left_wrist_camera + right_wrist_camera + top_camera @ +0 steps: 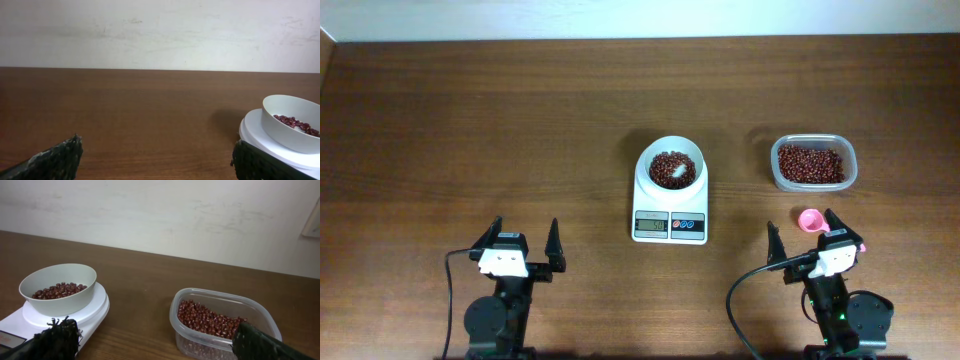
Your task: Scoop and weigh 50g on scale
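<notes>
The white scale (670,205) stands mid-table with its round white bowl (672,168) on top, and dark red-brown beans (670,170) lie inside it. The scale (92,311) and bowl (57,287) also show at the left of the right wrist view. They sit at the right edge of the left wrist view, bowl (292,122) on scale (272,145). My left gripper (525,232) is open near the front edge, left of the scale, holding nothing. My right gripper (802,222) is open at the front right. A pink scoop (810,219) lies on the table between its fingertips.
A clear plastic tub (812,163) full of beans (210,317) stands right of the scale, just beyond my right gripper. Bare brown tabletop stretches over the left half and the back, up to a white wall.
</notes>
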